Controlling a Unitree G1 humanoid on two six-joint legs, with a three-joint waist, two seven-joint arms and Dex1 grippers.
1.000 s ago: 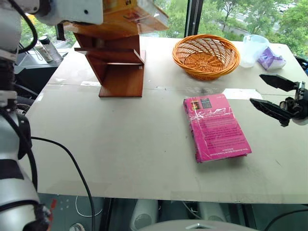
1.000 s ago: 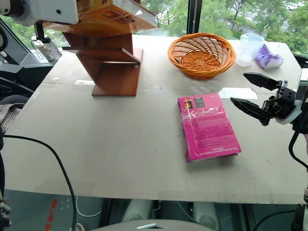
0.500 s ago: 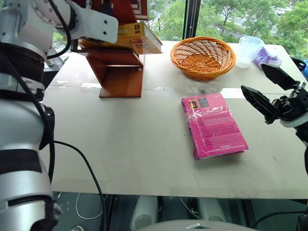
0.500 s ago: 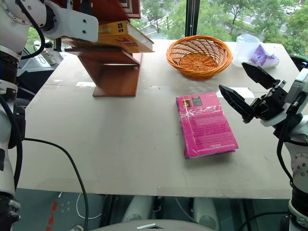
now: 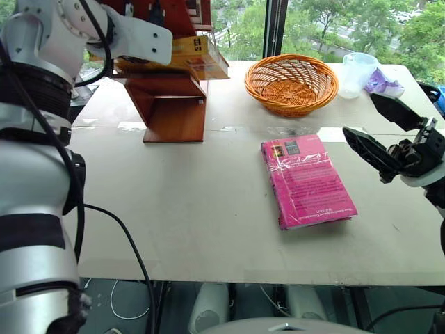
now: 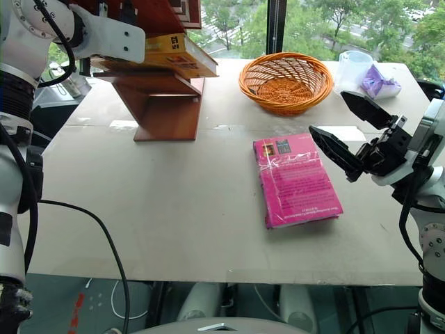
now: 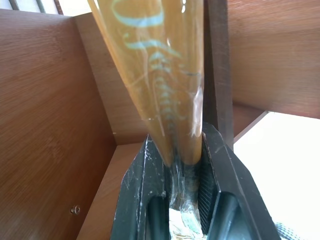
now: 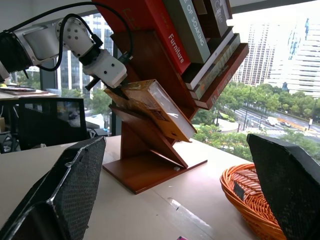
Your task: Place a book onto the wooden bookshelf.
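At the far left, the left gripper [image 7: 175, 165] had its two black fingers clamped on the end of the thick yellow-orange paperback book [image 5: 198, 56] in glossy plastic wrap; in the head views the white arm housing hid the fingers, and only the left wrist view showed them pressed against the wrinkled film on both sides. The book lay tilted on a slanted board of the reddish-brown polished wooden bookshelf [image 5: 174, 111], its free end jutting out past the board toward the basket. The shelf's upper part was cut off by the top of the head views; the right wrist view showed its slanted panels carrying a row of leaning books [image 8: 195, 30] above, their titles only partly legible. The shelf stood on a pale, matte tabletop [image 5: 181, 216]. Further right sat a round orange wicker basket [image 5: 292, 83] of open weave, and nearer the front a pink-magenta book [image 5: 306, 182] lay flat in creased shiny wrap, its cover text too small to read. To the right of the basket stood a translucent plastic cup [image 5: 359, 72] beside a crumpled purple packet [image 5: 384, 83], hard to identify. At the far right, the right gripper [image 5: 381, 132] hovered above the table with its textured black fingers spread wide, holding nothing.
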